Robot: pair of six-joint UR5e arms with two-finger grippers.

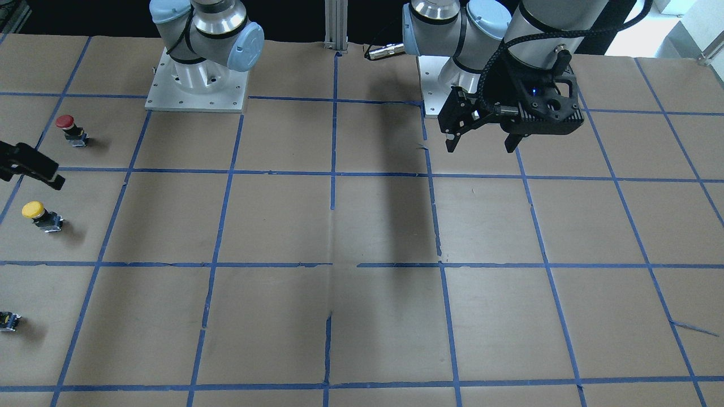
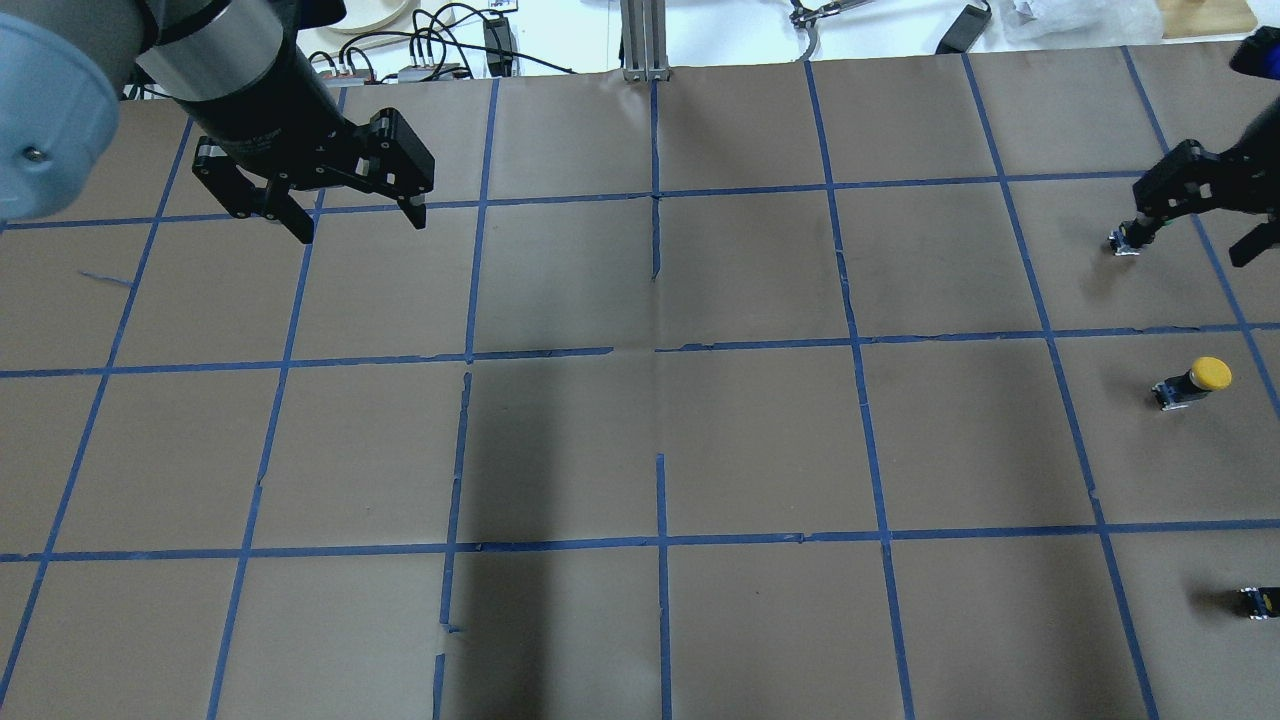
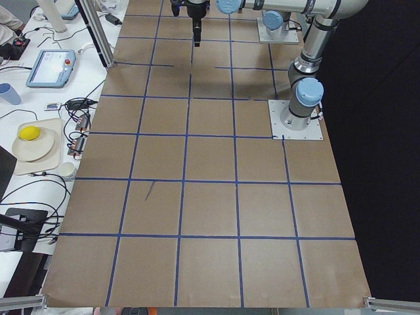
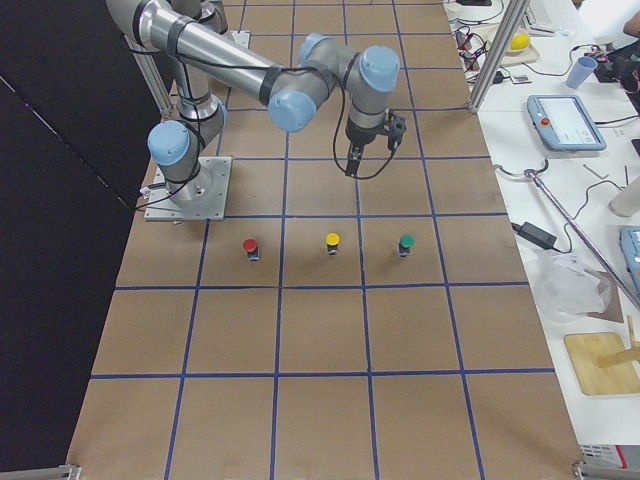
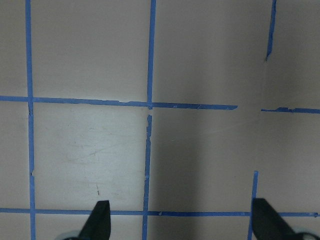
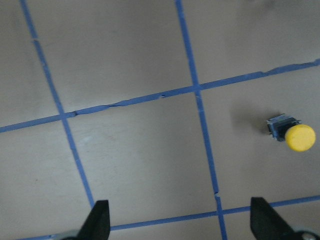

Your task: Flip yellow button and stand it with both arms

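The yellow button (image 1: 39, 215) stands cap up on the brown paper at the table's end on my right side. It also shows in the overhead view (image 2: 1195, 381), the exterior right view (image 4: 332, 241) and the right wrist view (image 6: 294, 136). My right gripper (image 2: 1188, 243) is open and empty. It hangs above the table, and in the right wrist view (image 6: 182, 225) the button lies off to the right of the jaws. My left gripper (image 1: 481, 148) is open and empty, far from the button on the other half of the table (image 2: 360, 228). Its wrist view (image 5: 182, 225) shows only paper and tape.
A red-capped button (image 1: 70, 129) stands on the robot's side of the yellow one. A green-capped button (image 4: 405, 243) stands on the far side, with only its dark body showing at the frame edge (image 1: 8, 321). Blue tape grids the table (image 2: 660, 440).
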